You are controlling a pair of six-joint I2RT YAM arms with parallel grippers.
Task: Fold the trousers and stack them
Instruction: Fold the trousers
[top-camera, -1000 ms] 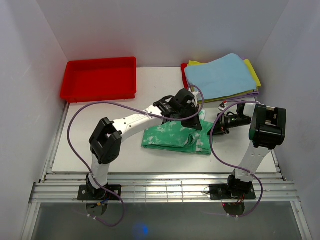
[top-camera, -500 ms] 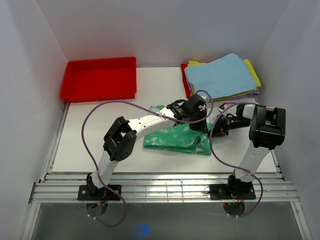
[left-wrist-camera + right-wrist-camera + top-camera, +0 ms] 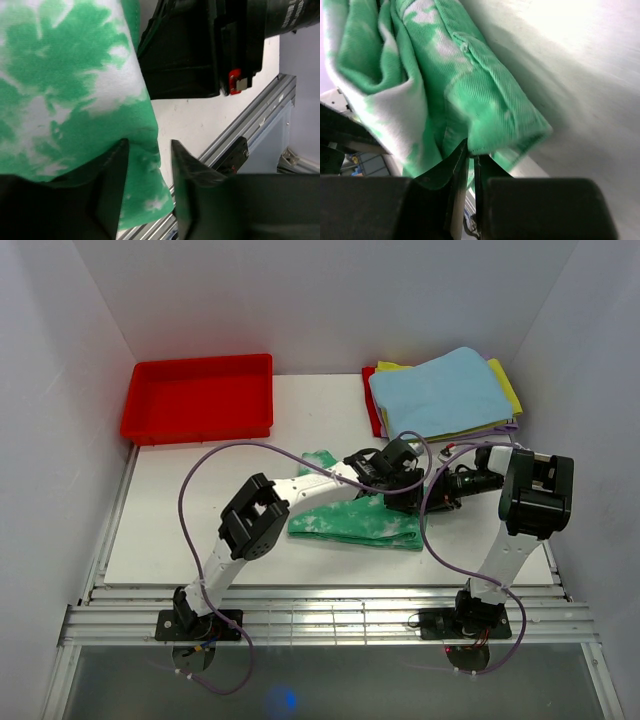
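Note:
The green tie-dye trousers [image 3: 345, 522] lie folded in a flat band on the white table, right of centre. My left gripper [image 3: 404, 494] sits low over their right end. In the left wrist view its jaws stand apart, with the trousers' edge [image 3: 65, 75] lying loose in the gap of the gripper [image 3: 149, 146]. My right gripper [image 3: 432, 492] comes in from the right at the same end. The right wrist view shows that gripper [image 3: 471, 156] pinched on a hem of the trousers [image 3: 470, 90].
A red tray [image 3: 197, 398] stands at the back left. A pile with a light blue cloth [image 3: 440, 390] over a yellow cloth [image 3: 508, 385] lies at the back right. The right arm's black body [image 3: 200, 50] is close beside my left fingers. Metal rails [image 3: 320, 620] run along the near edge.
My left gripper travelled right and down across the trousers, laying the fabric over, and its jaws have come apart. The right gripper stayed at the right end.

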